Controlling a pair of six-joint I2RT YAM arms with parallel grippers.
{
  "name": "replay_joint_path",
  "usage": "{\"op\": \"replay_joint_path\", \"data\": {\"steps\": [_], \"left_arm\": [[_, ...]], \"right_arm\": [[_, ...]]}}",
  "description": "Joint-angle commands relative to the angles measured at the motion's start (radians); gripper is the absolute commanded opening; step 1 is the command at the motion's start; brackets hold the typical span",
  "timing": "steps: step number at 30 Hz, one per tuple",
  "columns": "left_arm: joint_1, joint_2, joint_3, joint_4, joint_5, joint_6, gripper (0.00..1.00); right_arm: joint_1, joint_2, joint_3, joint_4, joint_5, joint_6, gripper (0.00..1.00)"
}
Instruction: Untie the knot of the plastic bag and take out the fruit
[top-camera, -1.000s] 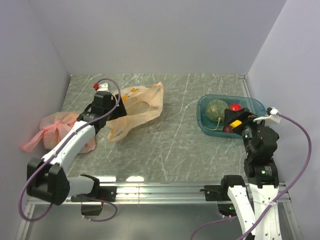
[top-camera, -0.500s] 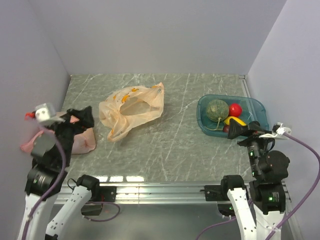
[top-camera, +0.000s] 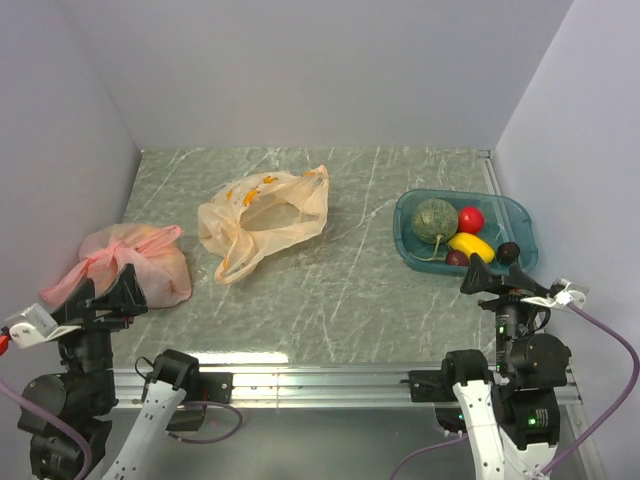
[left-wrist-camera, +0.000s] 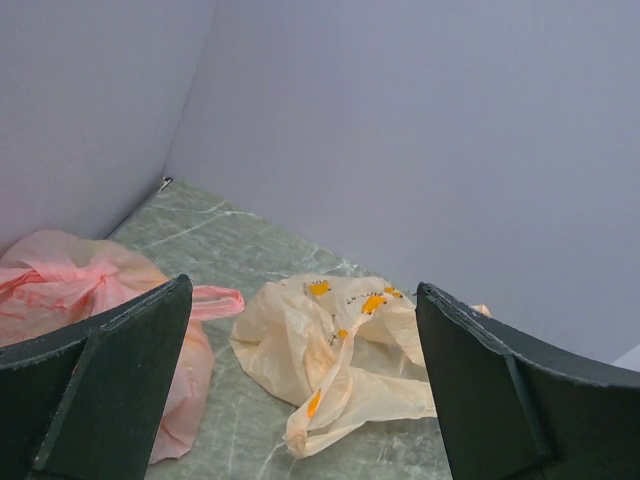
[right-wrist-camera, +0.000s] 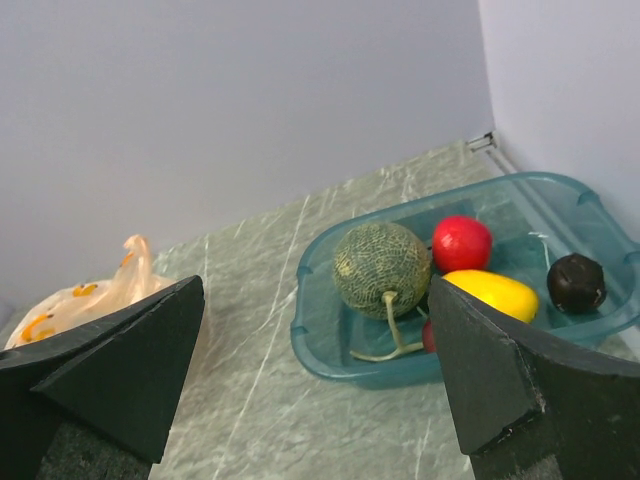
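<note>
The beige plastic bag (top-camera: 262, 220) lies flat and slack at the table's middle left, its mouth loose; no knot shows on it. It also shows in the left wrist view (left-wrist-camera: 345, 350). The melon (top-camera: 435, 218), red fruit (top-camera: 470, 218), yellow fruit (top-camera: 470, 245) and a dark purple fruit (top-camera: 508, 252) sit in a teal tray (top-camera: 398, 225). My left gripper (top-camera: 100, 295) is open and empty at the near left edge, well short of the bag. My right gripper (top-camera: 497, 278) is open and empty, raised just in front of the tray.
A knotted pink bag (top-camera: 130, 265) lies at the left, just beyond my left gripper. Grey walls close the table in on the left, back and right. The right wrist view shows the tray's rim (right-wrist-camera: 310, 330) and the melon (right-wrist-camera: 382, 268).
The left arm has pulled back to the near edge. The left gripper left the beige bag and swung down to the left. The right gripper withdrew from over the tray.
</note>
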Motion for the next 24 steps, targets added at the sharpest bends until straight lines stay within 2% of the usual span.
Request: {"op": "replay_joint_path", "data": {"steps": [1,8,24], "left_arm": [[0.002,-0.053,0.006,-0.017,0.010,0.039,0.99],[0.002,-0.081,-0.014,-0.014,-0.006,0.013,0.99],[0.003,-0.057,-0.045,0.050,0.030,0.002,0.99]], "right_arm": [[0.009,-0.082,-0.024,0.058,0.015,-0.037,1.00],[0.008,-0.115,-0.045,0.078,0.052,-0.023,1.00],[0.009,-0.095,-0.031,0.083,0.028,-0.016,1.00]]}}
